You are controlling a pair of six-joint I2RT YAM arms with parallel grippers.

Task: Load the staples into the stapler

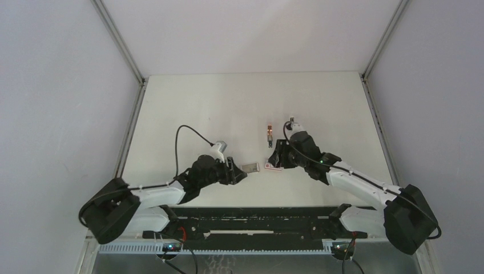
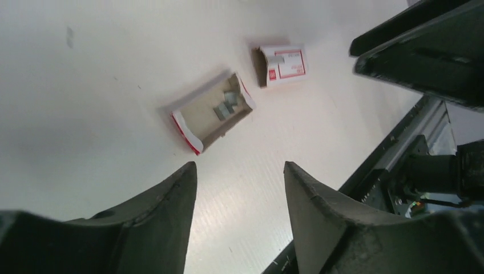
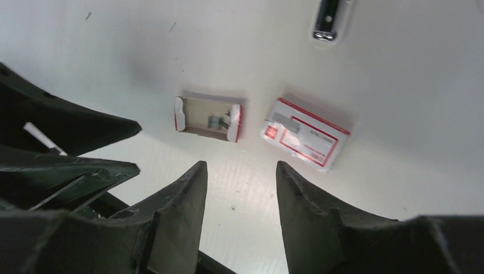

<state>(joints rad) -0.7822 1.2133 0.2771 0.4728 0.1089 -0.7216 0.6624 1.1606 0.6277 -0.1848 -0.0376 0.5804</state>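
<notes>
On the white table (image 1: 188, 103), just ahead of the two arms, the top view shows only small shapes: a pale tray (image 1: 250, 167) at the tip of the left gripper (image 1: 238, 172), the carton sleeve (image 1: 273, 166) just to its right, and beyond them a slim reddish stapler (image 1: 269, 136) lying lengthwise away from the bases. The staples cannot be made out from there. The wrist cameras show them. In the left wrist view the tray (image 2: 211, 111) lies open side up with a few short grey strips of staples (image 2: 226, 104) loose at one end, and the red-and-white sleeve (image 2: 282, 64) lies close beyond it, apart from it. The right wrist view shows the same tray (image 3: 208, 117) with the staples (image 3: 217, 120) near its red end flap, and the sleeve (image 3: 305, 132) beside it, label up. The left gripper (image 2: 240, 166) has its fingers spread wide with nothing between them, and the tray lies ahead of the tips. The right gripper (image 3: 241, 166) is likewise parted and empty, with tray and sleeve both ahead of it. Only the right wrist view catches the stapler (image 3: 327, 20) close up, and just its metal end, cut off by the top edge. How many strips lie in the tray is too small to tell, and the label's print is unreadable.
</notes>
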